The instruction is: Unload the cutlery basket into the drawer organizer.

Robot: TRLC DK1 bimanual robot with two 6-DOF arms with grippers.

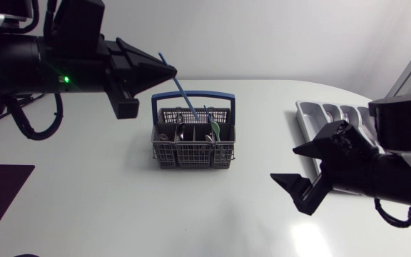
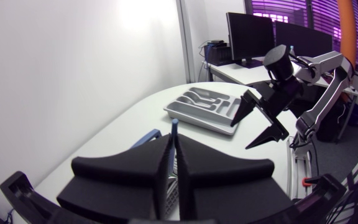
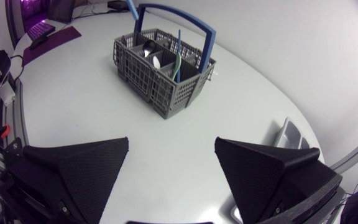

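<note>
Your left claw (image 1: 170, 71) is pinched narrow on a slim blue utensil (image 1: 182, 91), gripping its stem from both sides. The utensil's lower end hangs clear of the grey mesh cutlery basket (image 1: 193, 153) just below the claw. Your right claw (image 1: 285, 164) gapes wide and holds nothing, with the grey compartmented drawer organizer (image 1: 320, 114) just behind it.

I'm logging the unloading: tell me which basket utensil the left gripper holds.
The slim blue utensil, lifted clear of the basket in the shut left gripper; the spoons and the green-handled piece stand free inside.
</note>
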